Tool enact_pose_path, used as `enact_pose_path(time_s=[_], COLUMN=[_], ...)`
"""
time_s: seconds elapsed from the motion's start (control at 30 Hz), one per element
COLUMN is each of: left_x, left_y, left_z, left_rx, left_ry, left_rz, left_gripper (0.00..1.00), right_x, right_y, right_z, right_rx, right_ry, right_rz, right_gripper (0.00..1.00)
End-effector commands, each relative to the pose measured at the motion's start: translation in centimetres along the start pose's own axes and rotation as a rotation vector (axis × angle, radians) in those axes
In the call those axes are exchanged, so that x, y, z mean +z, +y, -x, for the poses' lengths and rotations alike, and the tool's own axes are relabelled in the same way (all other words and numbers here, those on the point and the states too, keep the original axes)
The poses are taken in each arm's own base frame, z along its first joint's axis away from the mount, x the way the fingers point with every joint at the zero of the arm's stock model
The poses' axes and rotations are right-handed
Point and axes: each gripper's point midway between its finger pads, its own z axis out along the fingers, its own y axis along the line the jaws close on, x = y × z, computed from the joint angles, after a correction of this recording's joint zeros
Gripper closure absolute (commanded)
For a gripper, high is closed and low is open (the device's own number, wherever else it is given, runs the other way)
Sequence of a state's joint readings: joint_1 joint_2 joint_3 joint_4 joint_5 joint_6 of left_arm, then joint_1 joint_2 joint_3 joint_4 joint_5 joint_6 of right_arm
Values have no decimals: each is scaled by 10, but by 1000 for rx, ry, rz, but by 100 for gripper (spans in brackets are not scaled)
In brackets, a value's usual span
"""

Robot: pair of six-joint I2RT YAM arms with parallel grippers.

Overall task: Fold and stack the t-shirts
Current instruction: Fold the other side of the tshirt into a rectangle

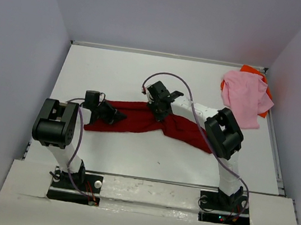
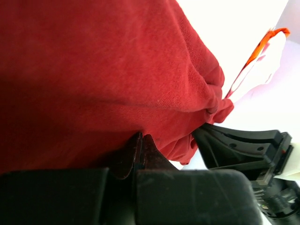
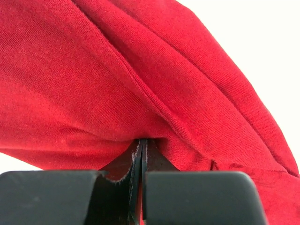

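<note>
The dark red t-shirt (image 1: 138,120) lies bunched in a long strip across the middle of the table. My left gripper (image 1: 117,116) is shut on its left part; in the left wrist view the cloth (image 2: 103,79) fills the frame above the closed gripper (image 2: 141,140). My right gripper (image 1: 159,114) is shut on the shirt's upper middle; the cloth (image 3: 140,79) lies under the closed gripper (image 3: 142,143). The light pink t-shirt (image 1: 246,96) lies crumpled at the far right corner, on top of the bright orange t-shirt (image 1: 264,109), which only peeks out at its edges.
The white table (image 1: 111,72) is walled by grey panels on the left, back and right. The right arm's black gripper (image 2: 243,145) shows in the left wrist view beside the red cloth. Both arm bases stand at the near edge.
</note>
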State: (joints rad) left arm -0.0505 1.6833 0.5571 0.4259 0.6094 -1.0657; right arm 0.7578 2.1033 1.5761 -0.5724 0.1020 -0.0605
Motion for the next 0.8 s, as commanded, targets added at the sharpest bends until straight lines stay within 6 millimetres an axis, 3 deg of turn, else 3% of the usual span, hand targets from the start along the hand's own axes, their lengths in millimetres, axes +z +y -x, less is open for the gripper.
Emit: enact_pose_path(time_s=[0.0,0.13,0.33,0.4,0.53,0.63,0.77], left_x=[-6,-6,3,3,0,-10,-21], left_y=[11,8,6,9,16,23,32], left_z=[-4,2,12,15,19,32,43], left_rx=[29,56,93,101,98,85,84], left_ry=[10,7,19,19,19,-3,-34], left_rz=[62,64,79,92,113,121,165], left_gripper=[100,100,100,100,100,100,100], right_x=[-11,-28,-57,-57,-35,-23,-23], right_y=[-4,5,29,28,21,23,13], right_z=[20,28,24,17,5,6,20], right_rx=[9,49,119,120,97,87,84], right_ry=[-31,-20,36,42,84,83,50], right_rz=[2,58,192,184,178,186,190], right_gripper=[100,100,100,100,100,100,100])
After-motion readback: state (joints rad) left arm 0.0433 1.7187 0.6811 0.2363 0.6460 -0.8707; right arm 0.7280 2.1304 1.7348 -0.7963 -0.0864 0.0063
